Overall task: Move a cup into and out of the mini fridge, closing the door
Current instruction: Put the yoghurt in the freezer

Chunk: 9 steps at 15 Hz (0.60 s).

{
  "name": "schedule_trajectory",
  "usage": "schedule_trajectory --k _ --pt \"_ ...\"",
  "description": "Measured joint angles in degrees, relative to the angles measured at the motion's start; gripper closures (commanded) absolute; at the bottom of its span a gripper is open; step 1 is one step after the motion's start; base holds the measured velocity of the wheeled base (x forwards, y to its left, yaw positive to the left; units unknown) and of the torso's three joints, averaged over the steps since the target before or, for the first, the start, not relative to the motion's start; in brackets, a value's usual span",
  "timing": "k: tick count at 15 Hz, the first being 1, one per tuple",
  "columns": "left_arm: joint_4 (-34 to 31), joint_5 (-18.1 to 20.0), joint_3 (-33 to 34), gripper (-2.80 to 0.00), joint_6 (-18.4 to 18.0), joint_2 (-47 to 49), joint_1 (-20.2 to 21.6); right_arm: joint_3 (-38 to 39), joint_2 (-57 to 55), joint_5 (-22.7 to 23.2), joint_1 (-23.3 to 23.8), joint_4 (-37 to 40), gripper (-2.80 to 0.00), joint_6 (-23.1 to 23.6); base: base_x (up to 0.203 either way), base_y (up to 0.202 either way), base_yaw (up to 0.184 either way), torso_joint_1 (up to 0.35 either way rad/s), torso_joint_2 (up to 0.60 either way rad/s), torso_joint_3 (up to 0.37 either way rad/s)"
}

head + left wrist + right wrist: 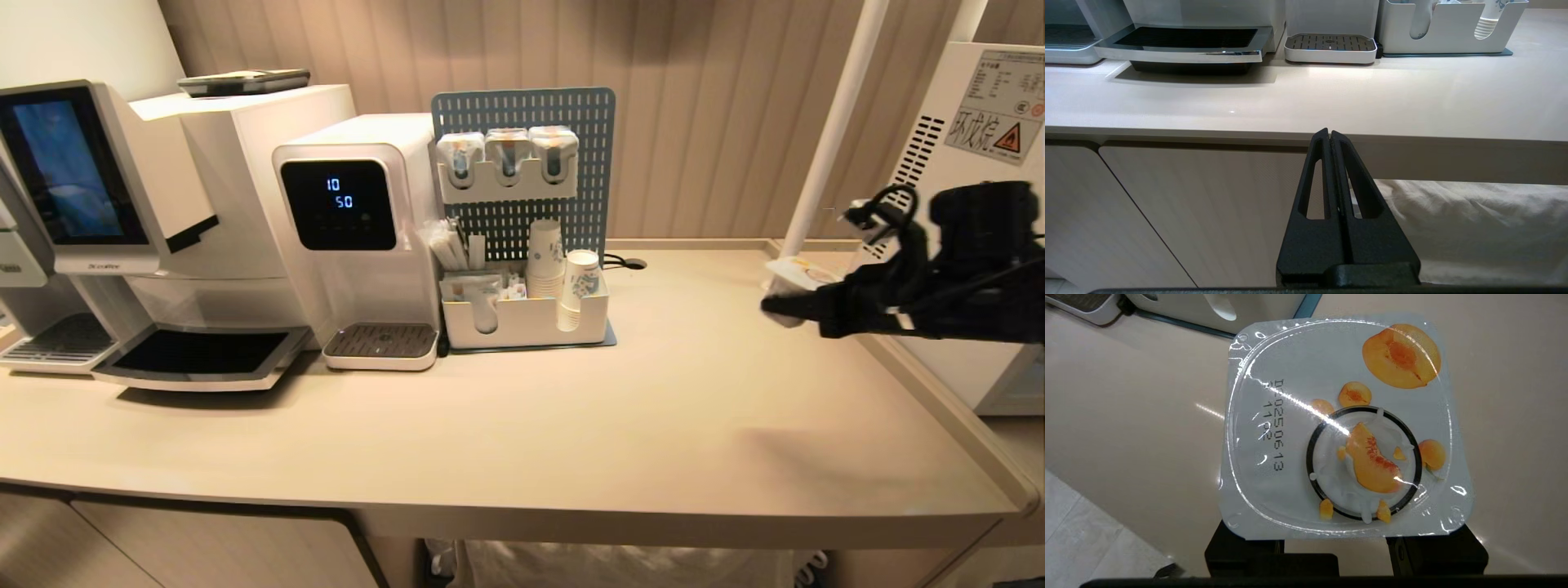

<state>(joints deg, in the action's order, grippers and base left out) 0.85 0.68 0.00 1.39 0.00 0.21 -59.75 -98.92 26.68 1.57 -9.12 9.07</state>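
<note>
The cup [1339,428] is a white yogurt pot with a peach-printed foil lid. My right gripper [782,304] is shut on it, and only the finger bases [1437,549] show from under the lid's rim. It hangs just above the right end of the counter [653,408], with the cup [796,276] beside the white mini fridge [980,106] with its vent slots and warning sticker. The door [833,122] can't be made out. Parked below the counter's front edge is my left gripper [1329,134], shut and empty.
A coffee machine [122,212] and a water dispenser [351,212] stand at the back left. A blue pegboard organiser [526,212] with stacked paper cups [545,257] sits mid-counter. The counter's raised right rim [939,400] runs beside the fridge.
</note>
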Motion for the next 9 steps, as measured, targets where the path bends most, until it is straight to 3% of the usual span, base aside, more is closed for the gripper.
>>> schedule_trajectory --k 4,9 --pt "0.0 0.0 0.0 0.0 0.0 0.0 -0.1 16.4 26.5 2.5 2.9 3.1 0.0 -0.3 0.0 0.0 0.0 0.0 0.0 0.0" --pt "0.0 0.0 0.0 0.0 0.0 0.0 -0.1 26.9 59.1 6.9 3.7 18.4 0.0 -0.9 0.0 0.0 0.0 0.0 0.0 0.0"
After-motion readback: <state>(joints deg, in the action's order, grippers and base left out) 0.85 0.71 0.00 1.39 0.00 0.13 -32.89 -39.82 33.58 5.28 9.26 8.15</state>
